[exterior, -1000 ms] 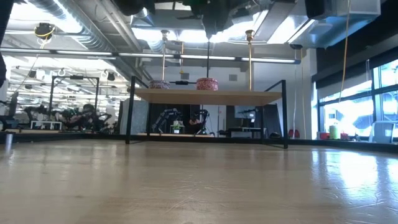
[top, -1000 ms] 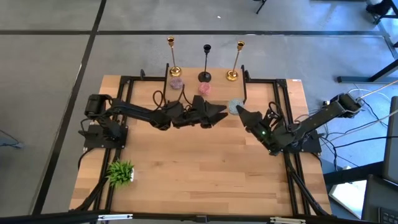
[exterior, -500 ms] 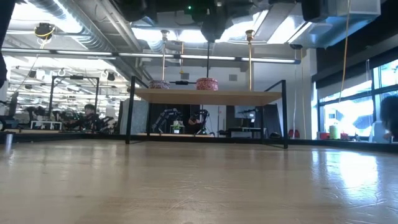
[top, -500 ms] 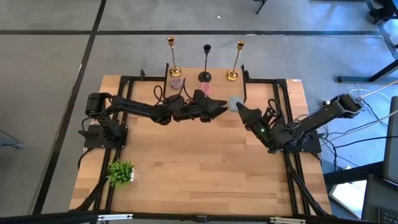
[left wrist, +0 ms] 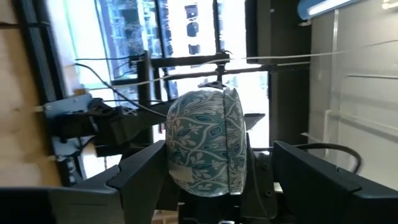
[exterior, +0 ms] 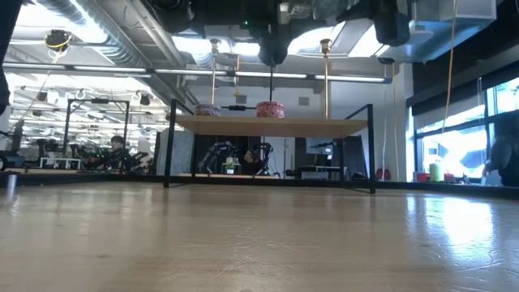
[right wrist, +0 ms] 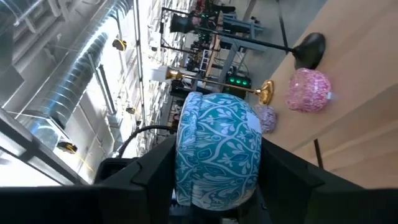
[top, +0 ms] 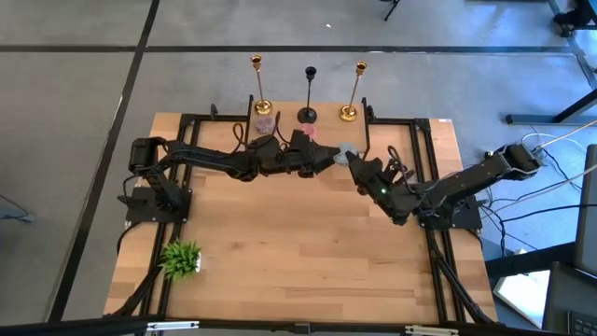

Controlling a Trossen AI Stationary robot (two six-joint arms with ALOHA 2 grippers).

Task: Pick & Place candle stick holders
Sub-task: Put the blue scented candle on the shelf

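Surface: pale wood, planked, with a soft sheen (glare streaks in the low view). Frame rails on it: matt black metal.

Two outer candle stick holders: polished gold metal, bright and reflective. Middle holder: black, dull finish.

Teal-and-white lidded tin: patterned, hard, smooth, not glossy. Pink lidded tin: smooth, patterned skin. Small plant: green, spiky, probably plastic.

Left pincer and right pincer: dark matt plastic casings. Floor: grey, smooth, flat finish.

Overhead, table-level, two close wrist views
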